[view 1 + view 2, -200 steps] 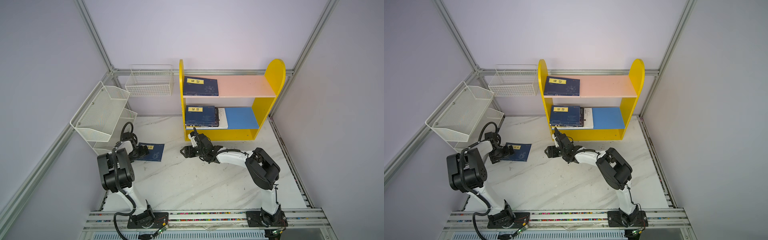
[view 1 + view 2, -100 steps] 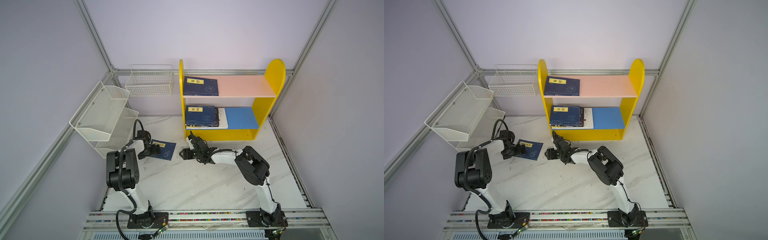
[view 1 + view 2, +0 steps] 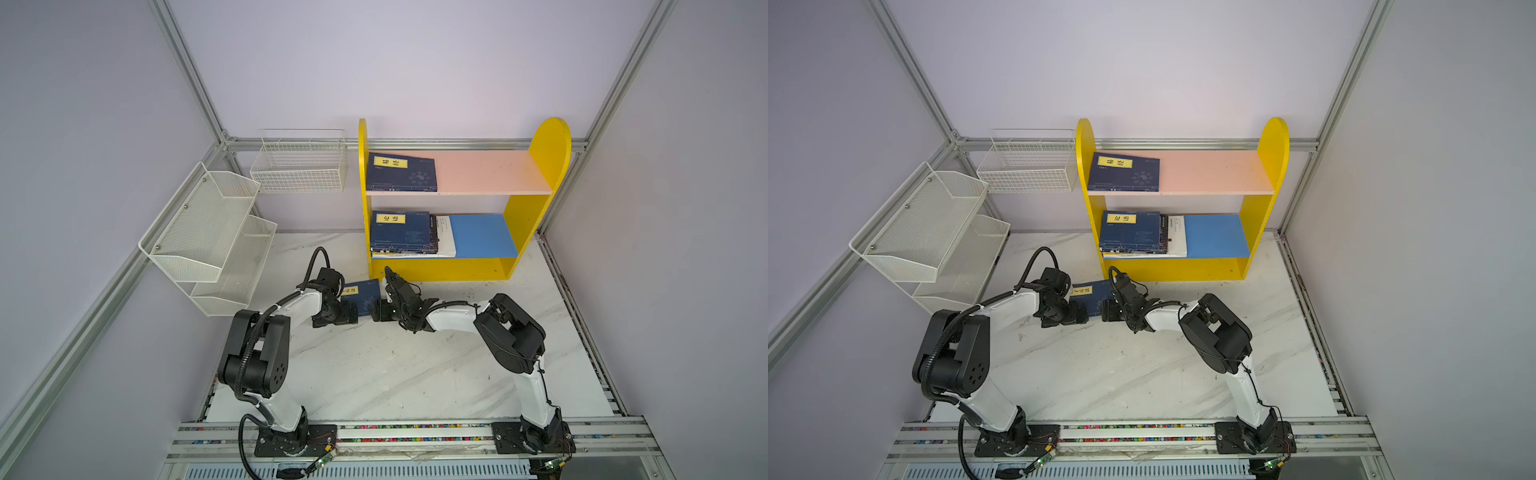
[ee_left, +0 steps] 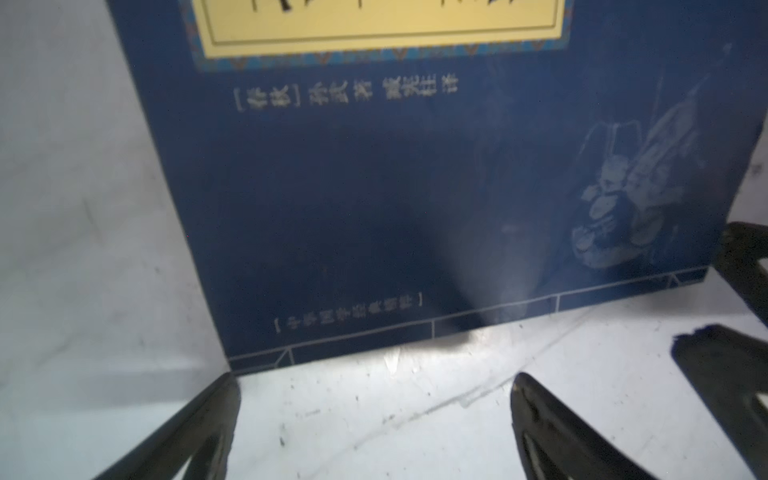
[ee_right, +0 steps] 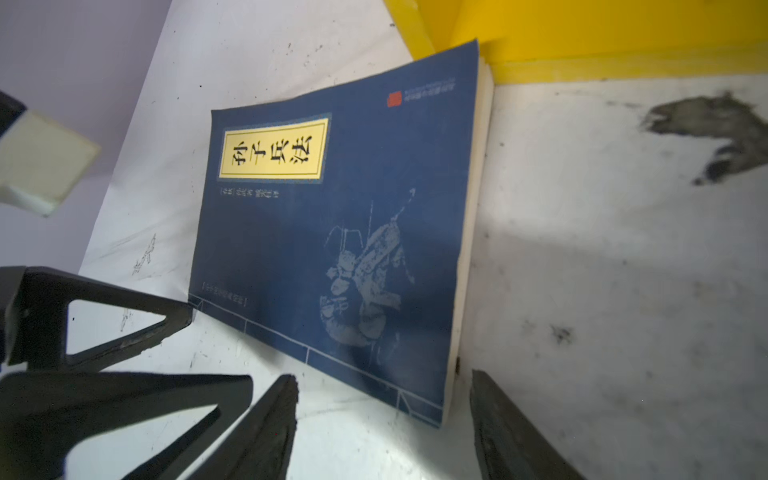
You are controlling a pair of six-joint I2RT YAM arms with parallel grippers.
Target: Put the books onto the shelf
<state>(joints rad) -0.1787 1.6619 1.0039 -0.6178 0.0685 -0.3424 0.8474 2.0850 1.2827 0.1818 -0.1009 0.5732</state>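
Lying flat beside shelf (image 3: 457,270), navy book (image 3: 368,296), left jaws spread wide, right jaws parted, both empty.

I work in a lab test cell: plain panels (image 3: 415,62) in an aluminium frame (image 3: 189,70), a mounting rail (image 3: 415,442) edging a marble-look tabletop (image 3: 395,374).
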